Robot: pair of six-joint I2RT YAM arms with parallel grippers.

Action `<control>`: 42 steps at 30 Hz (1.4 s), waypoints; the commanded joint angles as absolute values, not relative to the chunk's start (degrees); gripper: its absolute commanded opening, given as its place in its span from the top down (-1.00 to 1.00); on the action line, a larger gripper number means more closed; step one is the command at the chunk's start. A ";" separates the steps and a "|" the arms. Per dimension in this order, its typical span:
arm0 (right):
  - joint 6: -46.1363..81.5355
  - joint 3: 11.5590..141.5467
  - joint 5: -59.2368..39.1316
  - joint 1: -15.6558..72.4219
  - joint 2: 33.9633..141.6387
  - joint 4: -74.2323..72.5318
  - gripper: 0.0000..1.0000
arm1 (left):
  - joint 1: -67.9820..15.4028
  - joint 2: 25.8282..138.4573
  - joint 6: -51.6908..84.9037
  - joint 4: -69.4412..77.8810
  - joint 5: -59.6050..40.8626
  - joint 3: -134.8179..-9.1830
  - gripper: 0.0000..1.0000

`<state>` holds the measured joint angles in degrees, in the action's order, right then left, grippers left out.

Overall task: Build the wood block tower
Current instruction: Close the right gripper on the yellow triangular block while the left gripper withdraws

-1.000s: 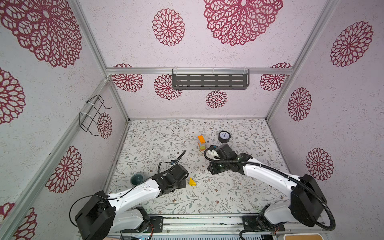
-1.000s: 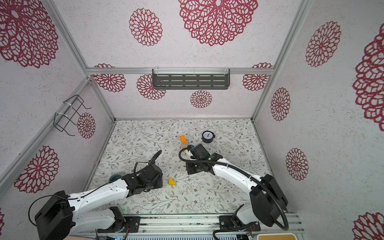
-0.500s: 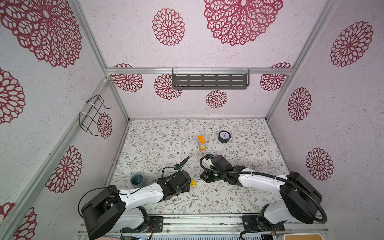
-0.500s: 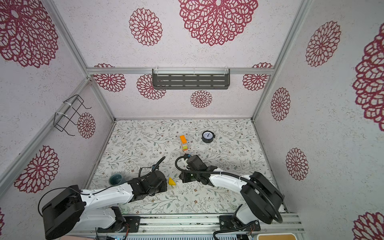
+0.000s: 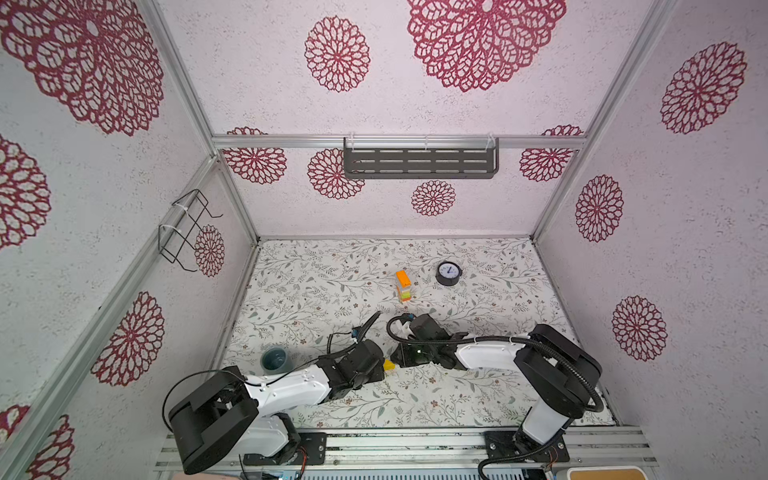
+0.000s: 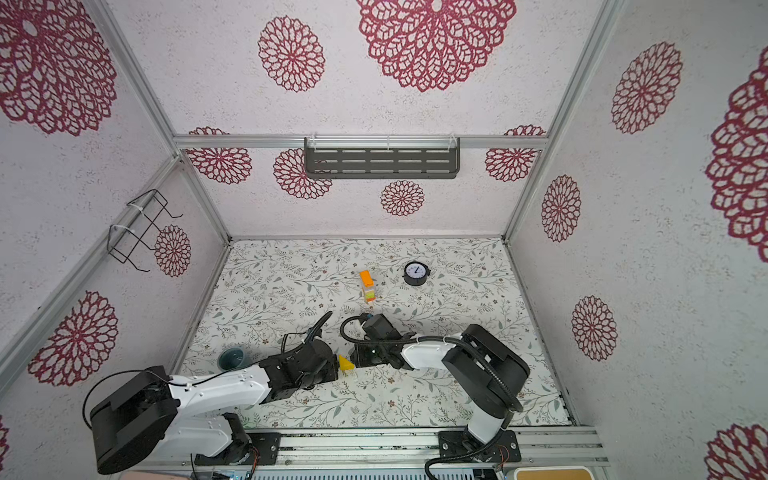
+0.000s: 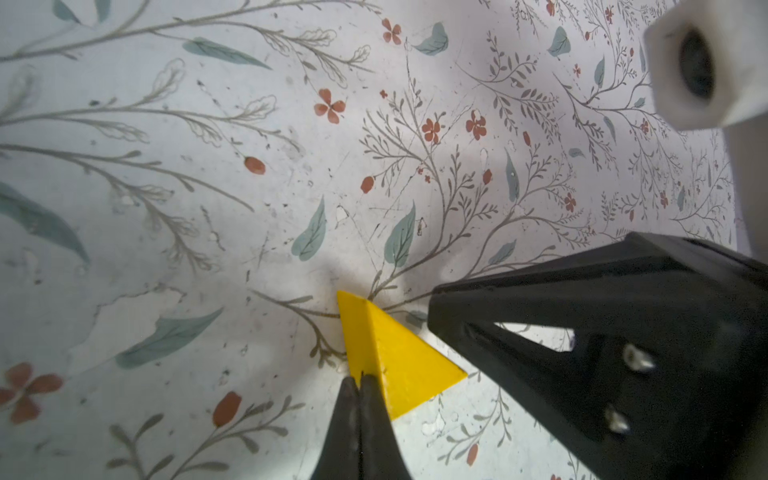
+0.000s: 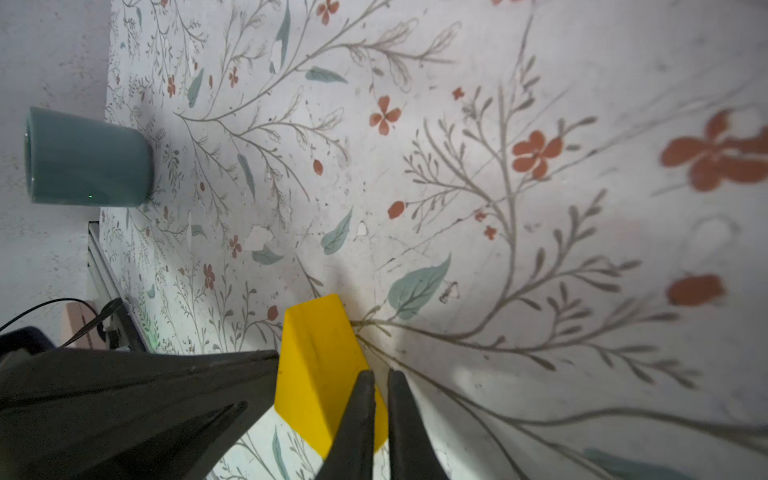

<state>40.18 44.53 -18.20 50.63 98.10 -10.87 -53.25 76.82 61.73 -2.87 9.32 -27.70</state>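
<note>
**Q:** What is being shown on the floral table (image 5: 478,390)?

**A:** A narrow tower (image 5: 403,286) of coloured wood blocks is being shown standing toward the back. It is capped by an orange block (image 5: 403,277) and appears in both top views. A round black clock (image 5: 449,273) is being shown near it. A teal cup (image 5: 274,360) is sitting well apart, by the table's left edge.

**Q:** Where is the piece being worked on?

**A:** 1 yellow wedge (image 7: 390,357) is being seen lying on the table near the front. It is well apart from the tower and lies between the 2 grippers.

**Q:** How are the grippers being held?

**A:** The left gripper (image 7: 360,380) is being kept fully closed, fingers (image 7: 347,415) pressed together, with its tip set against the wedge's edge. The right gripper (image 8: 380,376) is being kept slightly open, holding nothing, its tip at the wedge's other side. Nothing is being gripped.

**Q:** How far along is the task being judged?

**A:** Most of it is being judged done, since the stack is standing upright and no other loose block is being seen. The wedge is not yet lifted and is probably being nudged into a graspable pose. A grasp, a carry and a placement on top are being judged as left.
</note>
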 commanded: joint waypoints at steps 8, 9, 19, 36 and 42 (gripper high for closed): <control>41.74 45.77 -21.01 51.24 99.70 -14.41 0.76 | -53.90 77.34 62.31 0.07 8.73 -28.47 1.00; 41.75 45.74 -20.96 51.17 99.70 -14.40 0.76 | -53.88 77.43 62.19 0.09 8.64 -28.64 1.00; 33.84 51.07 -14.80 51.06 96.82 -1.23 0.41 | -53.90 68.84 62.86 -11.48 15.99 -30.26 1.00; 15.91 63.12 -4.79 52.49 91.87 29.28 -0.19 | -46.16 33.10 61.50 -44.25 31.02 -34.92 -0.80; 14.56 65.80 -1.89 57.73 94.12 30.37 -0.29 | -42.55 31.07 60.38 -47.25 30.08 -35.82 -0.90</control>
<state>17.02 63.16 -4.19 55.40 93.60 27.79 -43.77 31.70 60.86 -43.94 29.17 -34.72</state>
